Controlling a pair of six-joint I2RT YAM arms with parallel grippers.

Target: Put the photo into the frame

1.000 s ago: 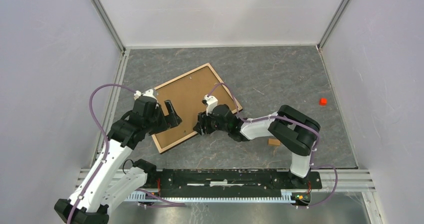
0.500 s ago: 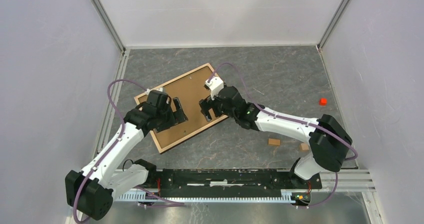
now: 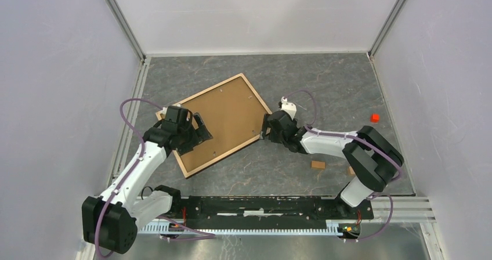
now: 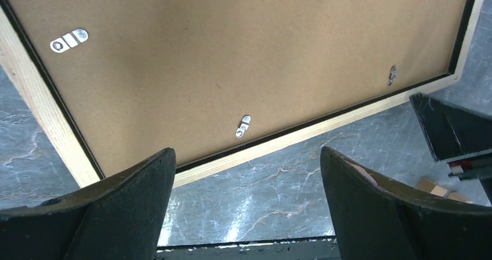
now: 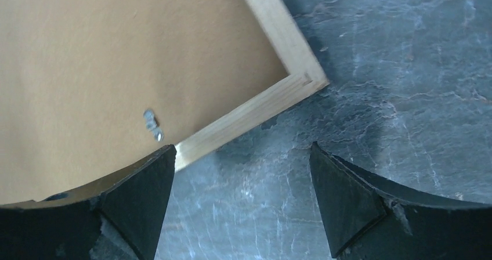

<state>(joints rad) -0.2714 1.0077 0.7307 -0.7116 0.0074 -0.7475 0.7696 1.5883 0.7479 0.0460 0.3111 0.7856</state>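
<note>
The frame (image 3: 226, 154) lies face down and slanted on the table, light wood rim up, with a brown backing board (image 3: 223, 118) filling it. The photo is out of view. My left gripper (image 3: 200, 131) hovers open over the board's near left part; in the left wrist view its jaws (image 4: 246, 150) straddle the frame's near rim (image 4: 325, 126) and a metal clip (image 4: 243, 125). My right gripper (image 3: 268, 126) stands open at the frame's right corner (image 5: 301, 83), its jaws (image 5: 242, 147) over bare table, the left finger overlapping the rim. Neither holds anything.
A small red cube (image 3: 375, 118) sits at the far right. Two small wooden blocks (image 3: 317, 165) (image 3: 351, 170) lie near the right arm's base. Enclosure walls stand on three sides, and a black rail (image 3: 261, 205) runs along the near edge.
My right gripper opened wide and drew back rightward from over the backing board to the frame's right corner. The left gripper shifted slightly over the board and stayed open.
</note>
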